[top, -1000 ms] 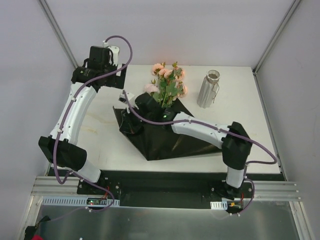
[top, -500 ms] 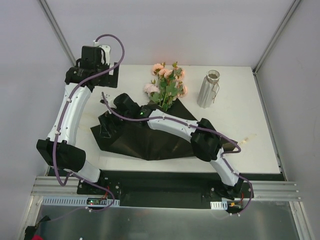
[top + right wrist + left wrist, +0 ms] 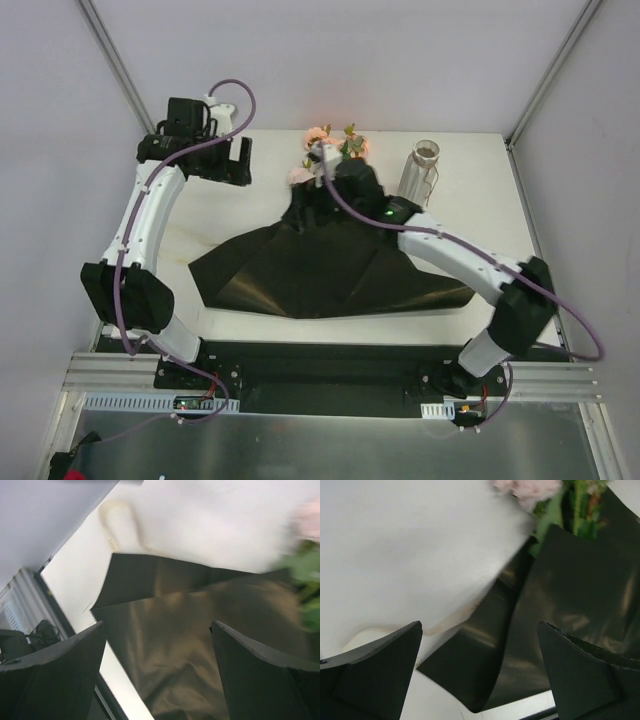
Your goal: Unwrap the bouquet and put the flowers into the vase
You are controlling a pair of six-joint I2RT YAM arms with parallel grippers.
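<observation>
Nearest the arm bases, the black wrapping sheet (image 3: 330, 275) lies opened out almost flat on the worktop (image 3: 480, 230). It forms no cone around the stems, so the unwrapping looks largely done. Over the sheet's far part hangs the right gripper (image 3: 157, 630), its jaws parted wide and holding nothing. In the wrist view only glossy paper shows between them, with green leaves just outside one jaw. That released pose would suit a reach for the stems, probably the next step. Just beyond those jaws the flowers (image 3: 330, 145) rest at the sheet's far point, peach-pink heads showing and stems hidden under the arm. The vase (image 3: 418, 178) stands upright off to the side of the right jaws, near the blooms but apart, its mouth free to receive them. At the far left, the left gripper (image 3: 480, 627) hovers with jaws fully spread and empty. The sheet's edge and a rose head lie ahead of it, and it is on the move.
</observation>
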